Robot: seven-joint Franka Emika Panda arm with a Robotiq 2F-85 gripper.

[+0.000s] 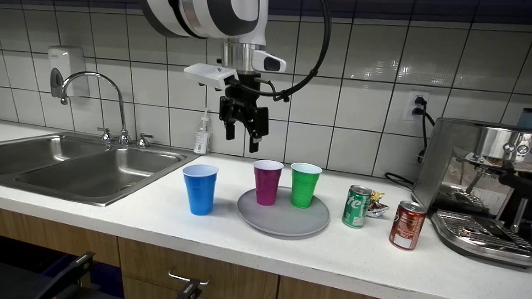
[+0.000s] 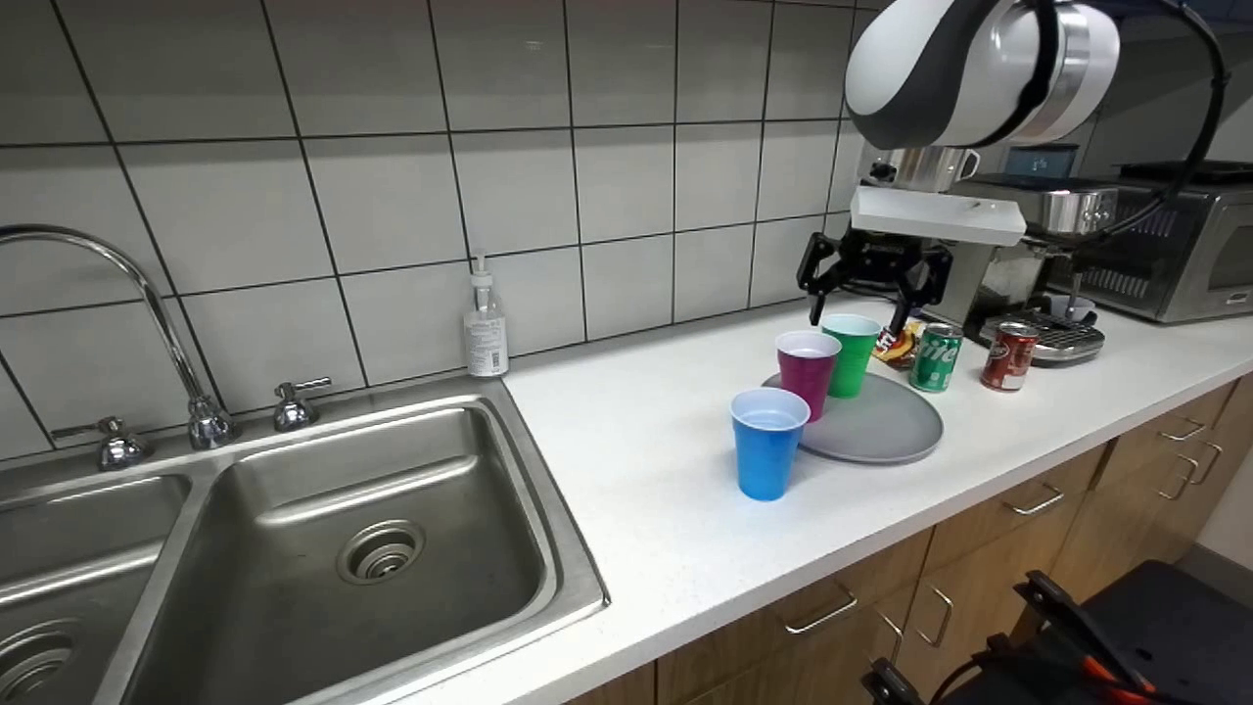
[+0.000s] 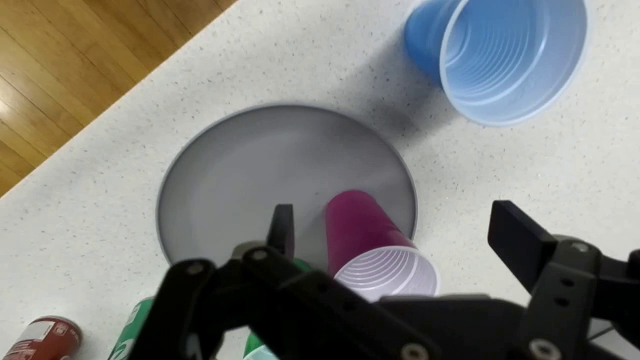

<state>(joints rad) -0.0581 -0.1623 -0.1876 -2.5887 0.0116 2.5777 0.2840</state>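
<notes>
Purple cup [image 1: 267, 185] upright on grey plate [image 1: 282, 224], 1 of 2 there, beside green cup [image 1: 304, 189]; mouth up, presumably for steady footing. Fingers [image 3: 520, 245] spread wide above, holding nothing; height likely lets them clear both cups. Blue cup [image 1: 200, 193] off plate, gap between giving room. Opposite side looks tighter: green can [image 1: 356, 206], red can [image 1: 407, 225], then coffee machine [image 1: 444, 145]. Front edge of surface [image 1: 220, 230] near plate; tiled wall [image 1: 365, 106] behind.

Illumination was moderate; the countertop [image 1: 349, 255] registered bright, the wall tiles [image 2: 519, 186] duller. Glare was noted on the sink [image 2: 367, 480] and floor [image 3: 80, 65]. In the wrist view, a soft shadow ran from the blue cup [image 3: 500, 60] toward the plate [image 3: 250, 160]. Fine print on the bottle [image 1: 201, 141] was blurred.
</notes>
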